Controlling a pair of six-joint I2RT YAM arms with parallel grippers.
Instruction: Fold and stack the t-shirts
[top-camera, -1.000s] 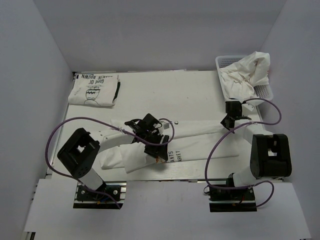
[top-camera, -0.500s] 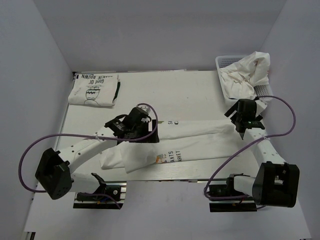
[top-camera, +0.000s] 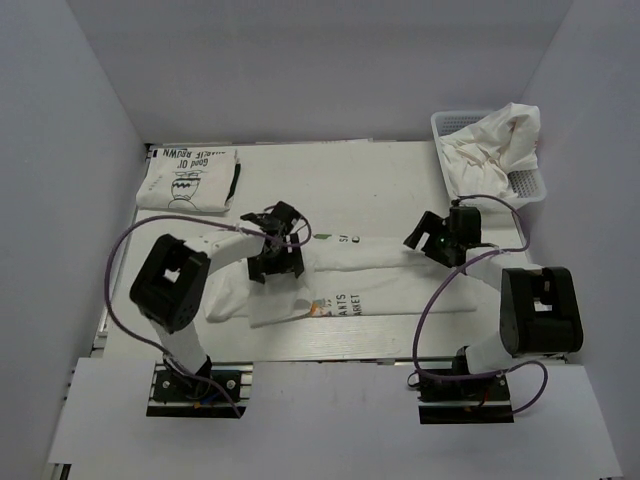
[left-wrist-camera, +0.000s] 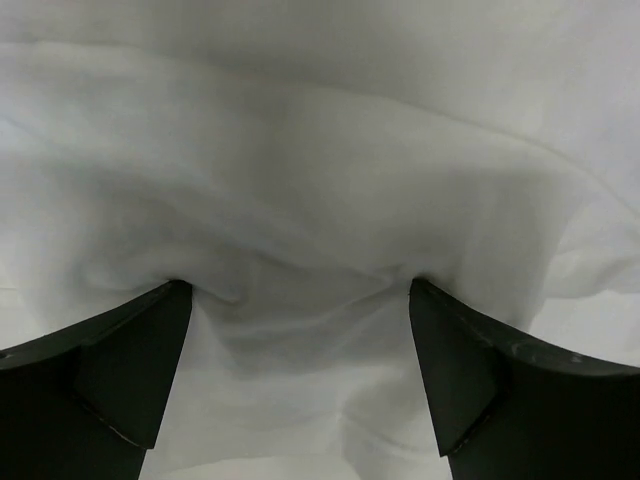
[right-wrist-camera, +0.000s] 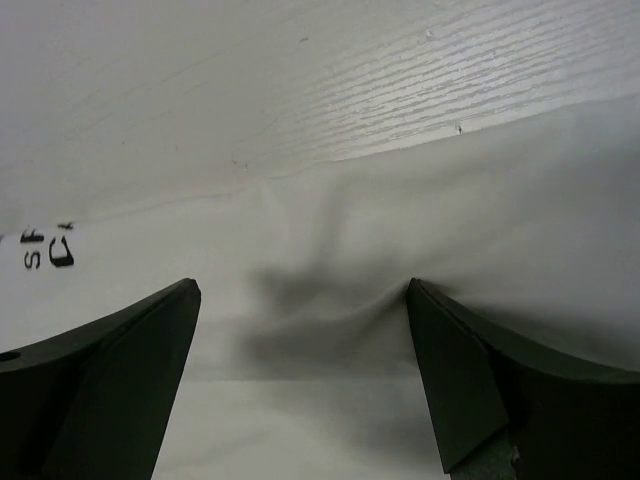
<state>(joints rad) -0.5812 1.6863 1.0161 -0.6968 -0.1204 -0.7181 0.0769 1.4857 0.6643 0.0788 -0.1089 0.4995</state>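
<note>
A white t-shirt (top-camera: 370, 285) with black lettering lies as a long folded band across the middle of the table. My left gripper (top-camera: 274, 258) is open, its fingertips pressed into the cloth near the shirt's left part; the left wrist view shows white cloth (left-wrist-camera: 320, 200) bunching between its fingers (left-wrist-camera: 130, 360). My right gripper (top-camera: 424, 238) is open on the shirt's far edge near its right end; in the right wrist view the cloth (right-wrist-camera: 500, 200) wrinkles between its fingers (right-wrist-camera: 470, 370). A folded white t-shirt (top-camera: 190, 180) with black print lies at the back left.
A white mesh basket (top-camera: 452, 123) at the back right holds crumpled white shirts (top-camera: 495, 150). Bare table (right-wrist-camera: 300, 80) lies just beyond the shirt's far edge. Purple cables loop from both arms. White walls enclose the table.
The right gripper has moved left and down onto the shirt's far edge. The left arm has swung back and its gripper has pressed into the cloth. The shirt band has shifted slightly.
</note>
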